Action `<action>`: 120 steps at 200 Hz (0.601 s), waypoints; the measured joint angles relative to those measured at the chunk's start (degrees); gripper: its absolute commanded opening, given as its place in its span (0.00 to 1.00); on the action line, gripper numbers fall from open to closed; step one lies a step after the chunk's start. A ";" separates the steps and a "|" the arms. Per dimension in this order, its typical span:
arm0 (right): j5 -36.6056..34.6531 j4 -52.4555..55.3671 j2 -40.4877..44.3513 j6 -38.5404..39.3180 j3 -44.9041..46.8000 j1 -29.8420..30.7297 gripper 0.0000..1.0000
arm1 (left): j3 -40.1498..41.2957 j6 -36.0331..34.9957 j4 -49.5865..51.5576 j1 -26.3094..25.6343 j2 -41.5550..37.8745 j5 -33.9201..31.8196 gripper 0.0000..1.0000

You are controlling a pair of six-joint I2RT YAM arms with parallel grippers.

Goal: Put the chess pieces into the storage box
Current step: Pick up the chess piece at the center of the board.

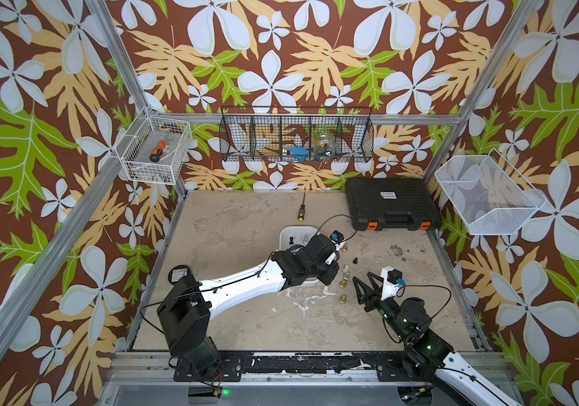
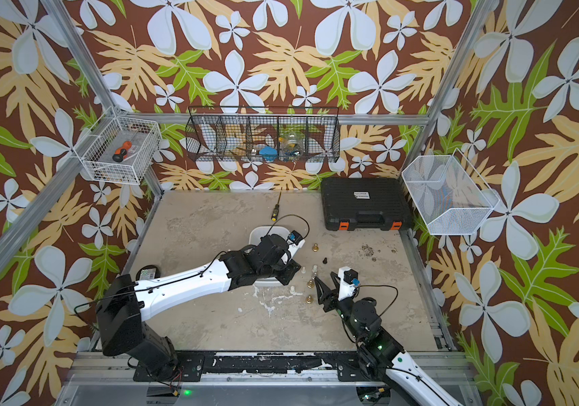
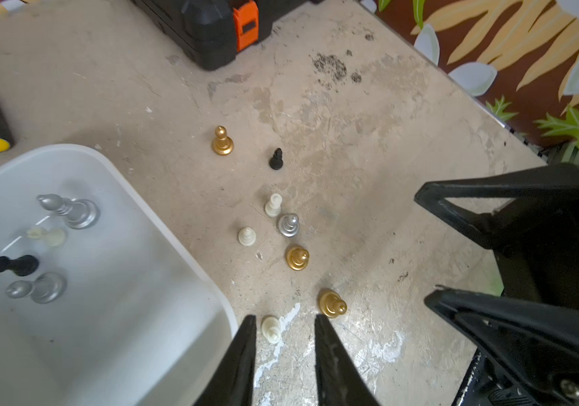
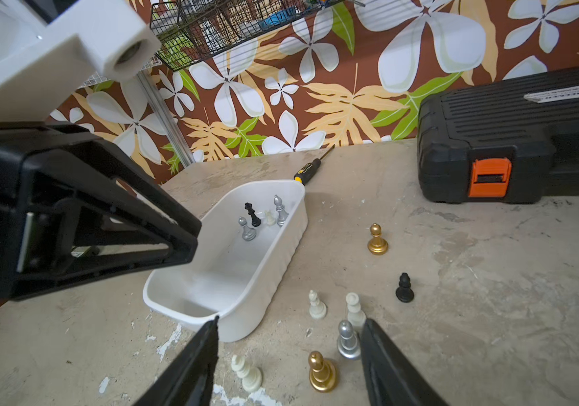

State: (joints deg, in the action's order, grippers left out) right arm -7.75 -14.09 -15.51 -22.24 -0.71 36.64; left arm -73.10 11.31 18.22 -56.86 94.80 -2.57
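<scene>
Two white-and-black robot arms reach in from a metal rail at the near edge of a beige table [image 1: 246, 316], mottled like worn concrete and scuffed with chalky white patches. A broad stretch of bare table lies between the rail and the grippers. The right gripper [image 4: 291, 321] has slim black tapering fingers. Its jaws stand wide apart and hold nothing, with a silver piece [image 4: 348, 339] upright just beside one finger. Near it, the left gripper [image 3: 283, 319] points down with its jaws a little apart, also gripping nothing. A cream piece [image 3: 271, 328] shows on the table between the tips, touching neither. Eight small chess pieces [image 3: 297, 257] with round bases, in glossy gold, silver, cream and black, stand in a loose line running from the grippers towards the far side. Just beside the line, partly under the left arm, sits the box [image 4: 274, 267], a shallow white plastic tub with smooth walls and rounded corners. Four more pieces, two silver, one black and one cream, are at its far end, and the rest of its floor is bare. A black screwdriver [image 4: 307, 172] with a yellow end lies just past the box. In the far right corner rests a black ribbed case [image 1: 391, 204] with orange latches, and open table flecked with dark specks separates it from the pieces. Aluminium bars edge the table, and wire baskets [image 1: 297, 135] hang on the leaf-patterned wall.
</scene>
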 measured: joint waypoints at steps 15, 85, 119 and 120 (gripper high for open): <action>0.33 -0.15 0.66 0.24 0.44 0.00 0.65 | -0.68 0.72 2.95 -1.20 1.68 -0.17 0.26; 3.32 -2.95 -6.80 1.73 -0.50 0.02 0.64 | -3.37 9.60 11.15 -4.63 6.05 -2.47 0.26; 4.85 -3.02 -5.35 2.08 -0.44 0.04 0.65 | -4.96 11.04 13.05 -4.81 8.81 -3.67 0.27; 4.85 -3.02 -5.22 2.12 -0.42 0.04 0.65 | -4.98 11.04 13.07 -4.83 8.85 -3.67 0.27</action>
State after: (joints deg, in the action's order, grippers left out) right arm -2.90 -17.10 -20.73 -20.12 -1.13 36.69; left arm -78.08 22.35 31.29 -61.69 103.66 -6.24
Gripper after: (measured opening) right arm 0.643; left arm 0.269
